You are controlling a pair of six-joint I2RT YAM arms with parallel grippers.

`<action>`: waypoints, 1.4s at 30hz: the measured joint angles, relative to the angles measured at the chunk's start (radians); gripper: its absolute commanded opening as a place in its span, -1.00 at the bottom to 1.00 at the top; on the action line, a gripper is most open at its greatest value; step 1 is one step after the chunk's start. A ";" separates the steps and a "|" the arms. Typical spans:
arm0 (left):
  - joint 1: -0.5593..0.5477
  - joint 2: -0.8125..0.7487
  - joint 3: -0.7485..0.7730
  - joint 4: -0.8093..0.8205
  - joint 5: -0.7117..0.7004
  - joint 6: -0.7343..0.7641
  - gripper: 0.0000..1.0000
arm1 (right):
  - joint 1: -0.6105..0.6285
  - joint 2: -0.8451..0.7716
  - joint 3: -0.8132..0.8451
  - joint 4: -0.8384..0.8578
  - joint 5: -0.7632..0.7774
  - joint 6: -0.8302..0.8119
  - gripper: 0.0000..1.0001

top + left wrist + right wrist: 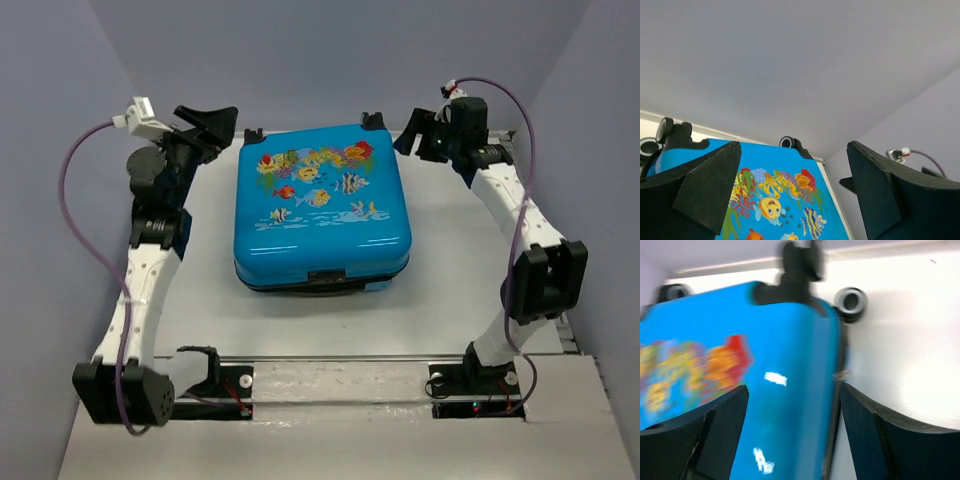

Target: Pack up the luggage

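Between both pairs of fingers [715, 435] the fish-print suitcase [322, 205] is laid flat and shut; left gripper [794, 165] and right gripper [792, 395] are spread wide, gripping nothing; closing is judged done; retreat clear of its wheels [851, 301] is called for.

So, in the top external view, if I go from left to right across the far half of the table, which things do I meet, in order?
left gripper → blue fish-print suitcase → right gripper
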 measured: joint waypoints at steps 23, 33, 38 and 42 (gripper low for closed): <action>-0.334 -0.948 -0.671 -0.570 -0.014 0.051 -0.35 | 0.886 -0.835 -0.959 0.079 0.418 0.106 0.05; -0.391 -0.843 -0.709 -0.549 0.033 0.025 -0.45 | 0.875 -0.938 -1.081 0.055 0.647 0.290 -0.12; -0.537 -0.739 -0.752 -0.461 -0.030 0.005 -0.42 | 0.656 -0.934 -1.106 0.050 0.574 0.282 0.01; -0.775 -0.608 -0.770 -0.371 -0.160 -0.032 -0.36 | 0.604 -0.903 -1.125 0.121 0.494 0.209 0.00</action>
